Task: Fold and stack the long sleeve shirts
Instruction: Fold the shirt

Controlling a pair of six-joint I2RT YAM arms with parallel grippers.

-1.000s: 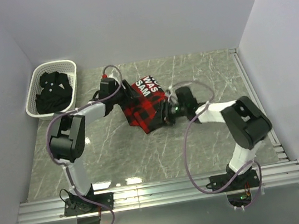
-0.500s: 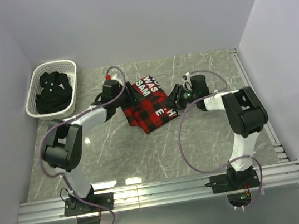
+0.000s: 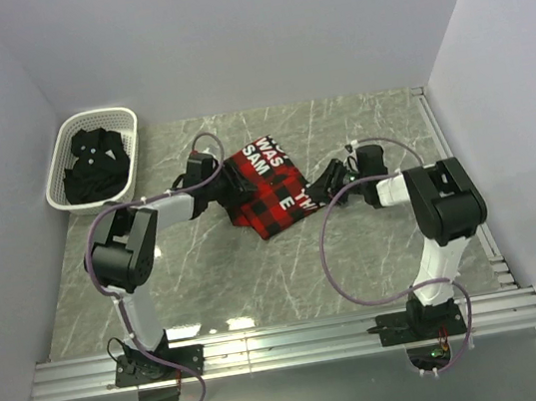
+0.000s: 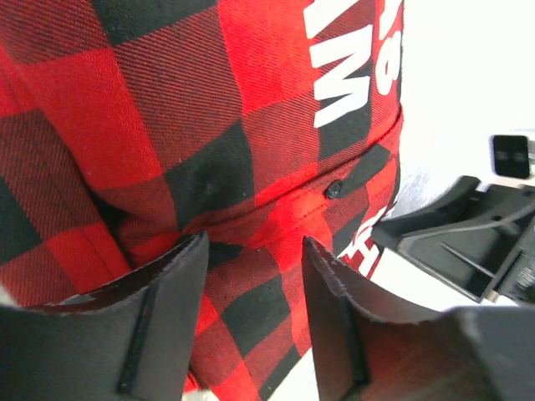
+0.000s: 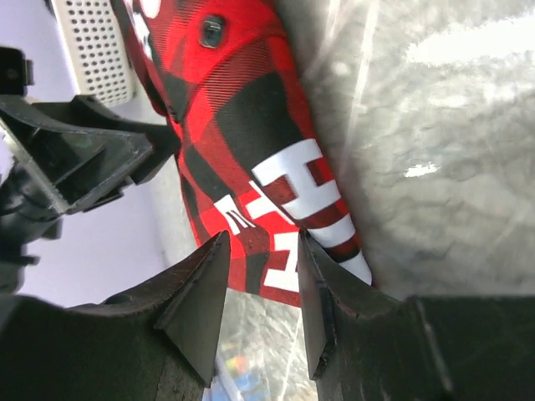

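Table (image 3: 378,124) seen from above: red-and-black flannel shirt (image 3: 265,196) lies mid-table as a folded bundle, white lettering up, skewed to the table's edges, its longer axis running roughly far to near. The left tool (image 3: 228,181) sits at the bundle's left edge, the right tool (image 3: 320,186) just beside its right edge. The black shirt (image 3: 92,168) is heaped in a white basket (image 3: 124,116) at the far left corner. The flannel's fold looks nearly finished, while the black shirt has yet to be taken out, folded and stacked. Left wrist view: jaws stand apart over the check cloth, a raised fold in the gap, not visibly pinched. Right wrist view: jaws apart, the flannel's lettered edge between them, no pinch visible.
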